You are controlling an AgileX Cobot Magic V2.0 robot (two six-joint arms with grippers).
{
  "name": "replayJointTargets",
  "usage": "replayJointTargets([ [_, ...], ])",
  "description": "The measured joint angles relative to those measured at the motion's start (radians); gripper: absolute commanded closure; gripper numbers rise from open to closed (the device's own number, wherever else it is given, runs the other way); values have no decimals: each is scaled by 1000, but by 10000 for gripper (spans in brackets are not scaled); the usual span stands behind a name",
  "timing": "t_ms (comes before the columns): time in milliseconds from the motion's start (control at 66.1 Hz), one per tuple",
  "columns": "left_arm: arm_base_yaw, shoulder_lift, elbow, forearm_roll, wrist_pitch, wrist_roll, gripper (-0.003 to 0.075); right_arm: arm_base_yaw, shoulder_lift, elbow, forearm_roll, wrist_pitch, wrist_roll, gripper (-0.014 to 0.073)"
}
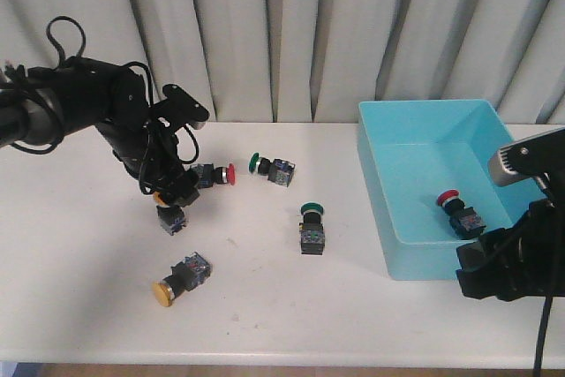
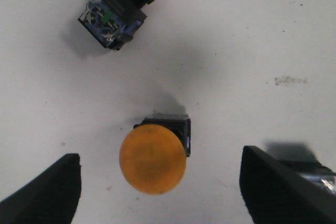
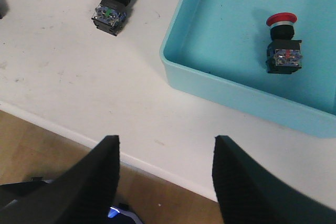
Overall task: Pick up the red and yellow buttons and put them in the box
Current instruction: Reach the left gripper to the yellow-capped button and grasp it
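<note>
Front camera faces forward over the table (image 1: 282, 306); wrist cameras look down close.

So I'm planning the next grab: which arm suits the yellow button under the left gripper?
Left. Its open gripper hovers over that yellow button; the right gripper is off by the box.

Six push-button switches with round mushroom caps on black and blue-grey blocky bodies are in sight. Two have red caps: one lying on the white worktop (image 1: 218, 175), one inside the box (image 1: 459, 211). Two have yellow caps: one under the left arm (image 1: 170, 214), one nearer the front edge (image 1: 181, 277). Two have green caps (image 1: 271, 167) (image 1: 312, 228). There is one large rectangular turquoise-blue plastic box (image 1: 375, 192).
</note>
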Motion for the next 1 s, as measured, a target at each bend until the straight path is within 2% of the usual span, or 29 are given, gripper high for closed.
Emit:
replayJointTargets([
  [318, 17, 156, -137, 0, 62, 29, 134, 0, 0, 0, 0, 0, -1, 192],
  [545, 30, 212, -160, -9, 93, 71, 147, 0, 0, 0, 0, -1, -13, 192],
  [666, 30, 226, -160, -12, 95, 82, 207, 0, 0, 0, 0, -2, -16, 192],
  [863, 30, 234, -160, -24, 97, 95, 389, 0, 0, 0, 0, -2, -18, 192],
  [999, 30, 234, -160, -24, 99, 100, 487, 0, 0, 0, 0, -2, -20, 192],
])
